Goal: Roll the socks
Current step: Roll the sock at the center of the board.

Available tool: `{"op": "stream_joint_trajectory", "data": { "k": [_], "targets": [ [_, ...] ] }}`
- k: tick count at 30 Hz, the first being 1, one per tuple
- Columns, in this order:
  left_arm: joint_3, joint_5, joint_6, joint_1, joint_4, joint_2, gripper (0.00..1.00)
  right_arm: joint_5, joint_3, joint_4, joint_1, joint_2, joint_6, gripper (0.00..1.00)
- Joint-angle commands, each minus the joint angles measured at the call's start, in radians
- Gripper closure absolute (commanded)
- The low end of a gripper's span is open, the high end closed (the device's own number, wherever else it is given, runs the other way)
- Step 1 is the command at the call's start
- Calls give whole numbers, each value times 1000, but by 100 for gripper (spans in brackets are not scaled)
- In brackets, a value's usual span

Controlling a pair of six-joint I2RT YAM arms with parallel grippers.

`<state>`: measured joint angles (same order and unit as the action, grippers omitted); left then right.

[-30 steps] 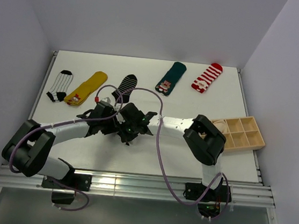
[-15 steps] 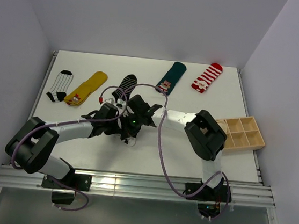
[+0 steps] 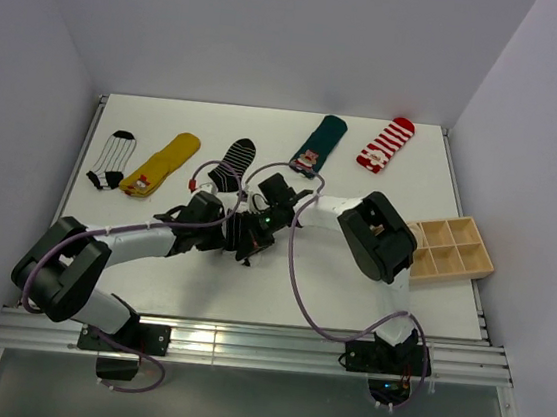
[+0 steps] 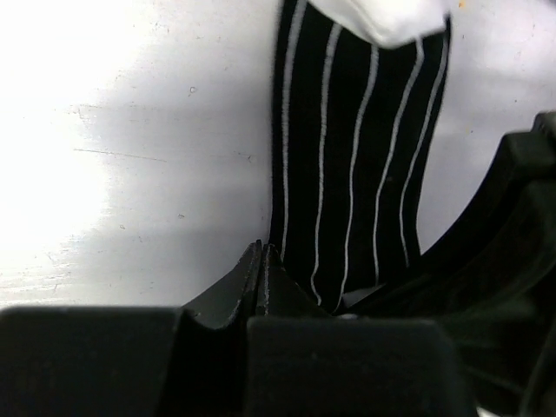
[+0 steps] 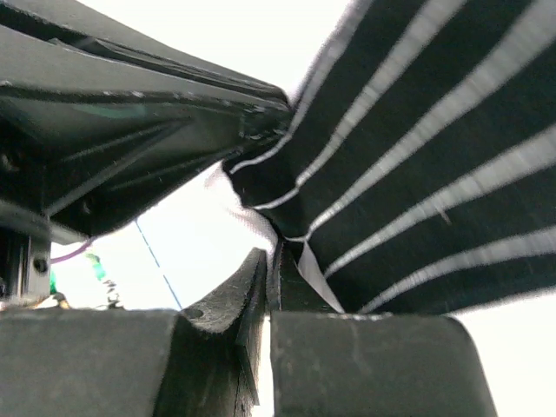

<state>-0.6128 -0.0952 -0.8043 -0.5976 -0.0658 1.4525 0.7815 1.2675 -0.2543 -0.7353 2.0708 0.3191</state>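
no legible writing or brand marks. small motifs on the yellow sock (image 3: 163, 163), green sock (image 3: 318, 145) and red sock (image 3: 386, 144) are too small to read.

task item: lined sock (image 4: 365, 156), black with thin white lines, lying on the white table (image 3: 350, 287) at mid frame of the top view, under the two wrists.

left gripper (image 4: 261, 261): jaws clenched on the near edge of the lined sock, which runs from the fingertips toward the top of the left wrist view. right gripper (image 5: 271, 269): jaws clenched on an edge of the same sock, with fabric bunched at the fingertips and spreading to the upper right of that view.

surroundings: five more socks in a row across the upper part of the table, left to right: white sock (image 3: 113, 160) with black lines, yellow sock, dark sock (image 3: 234, 159) with pale stripes, green sock, red sock with white stripes. a compartment tray (image 3: 445, 250) sits at the right edge, partly covered by the right arm. a purple cable (image 3: 292, 270) loops over the table and both wrists.

view differences: the top view hides part of the lined sock and both grips behind the meeting wrists; only the wrist views show the grips. each wrist view shows the other gripper's dark body close by. the row of socks and the tray appear in the top view alone.
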Motion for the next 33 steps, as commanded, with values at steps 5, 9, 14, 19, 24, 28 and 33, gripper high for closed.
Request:
{"op": "stream_joint_trajectory", "data": {
  "k": [5,9,14,19,24,28,33],
  "targets": [
    [25,-50,44,-5,-111,-24,96,105,-20,41,57,63,52,100],
    [39,-104,-42,-2,-129,-174,73,117,-43,98,57,74,119,100],
    [64,-208,-154,-4,-190,-340,41,104,-60,135,50,54,184,100],
    [136,-112,-269,-4,-106,-431,27,58,-72,176,30,19,235,100],
    [154,-60,-308,-4,-54,-348,28,19,-77,220,4,9,274,100],
    [171,-41,-406,-4,-32,-288,29,-33,-97,251,-3,-5,313,100],
    [206,-12,-455,-4,49,-248,30,-50,-109,303,-7,-9,333,100]
  ]
}}
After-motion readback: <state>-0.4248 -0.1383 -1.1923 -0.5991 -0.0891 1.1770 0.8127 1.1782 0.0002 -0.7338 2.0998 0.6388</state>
